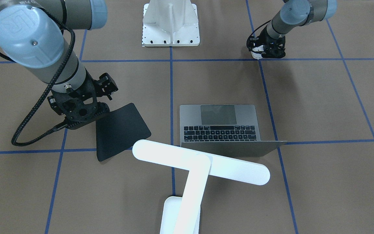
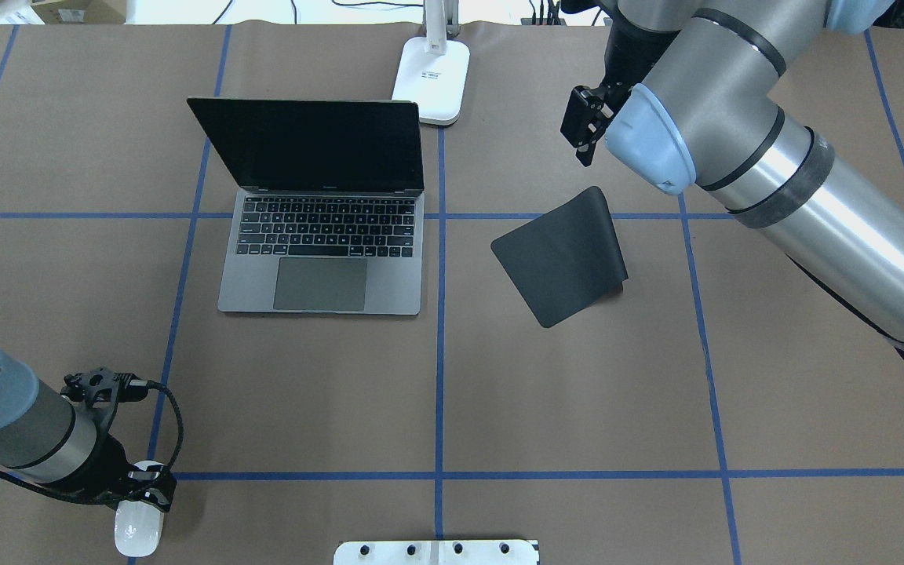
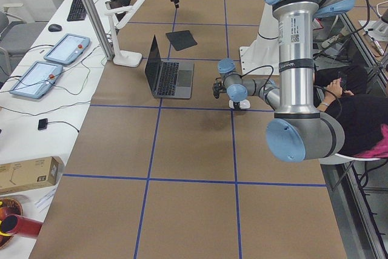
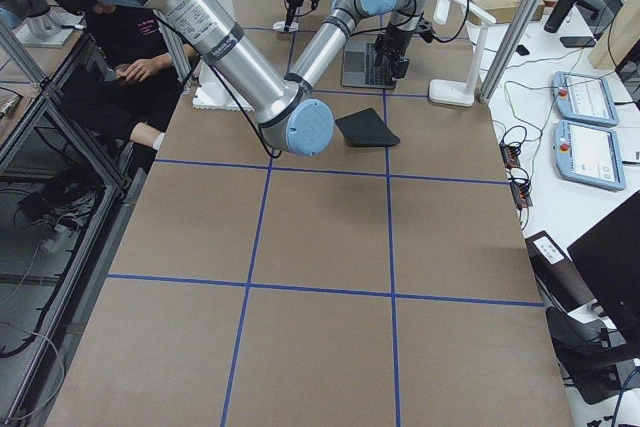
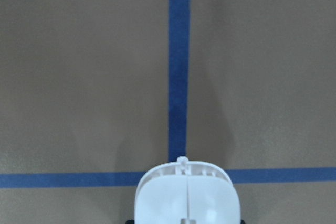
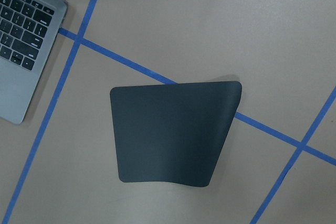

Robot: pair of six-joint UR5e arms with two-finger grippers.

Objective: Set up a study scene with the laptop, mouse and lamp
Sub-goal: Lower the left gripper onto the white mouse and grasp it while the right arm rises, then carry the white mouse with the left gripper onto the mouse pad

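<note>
The open grey laptop [image 2: 322, 251] sits left of the table's middle, its screen towards the far edge. The white lamp's base [image 2: 432, 74] stands behind it, and its bar head [image 1: 200, 162] is up behind the screen. The small white mouse [image 2: 138, 530] lies on a blue tape line at the near left. My left gripper [image 2: 144, 490] is down over it, jaws against its sides. The mouse also shows at the bottom of the left wrist view [image 5: 186, 195]. My right gripper [image 1: 83, 118] hovers open and empty by the far edge of the black mouse pad [image 2: 562, 255].
The mouse pad [image 6: 173, 129] lies right of the laptop with one edge curled up. The white ribbed pedestal [image 1: 170, 29] stands at the near middle edge. Blue tape lines cross the brown table. A person sits beside the table in both side views.
</note>
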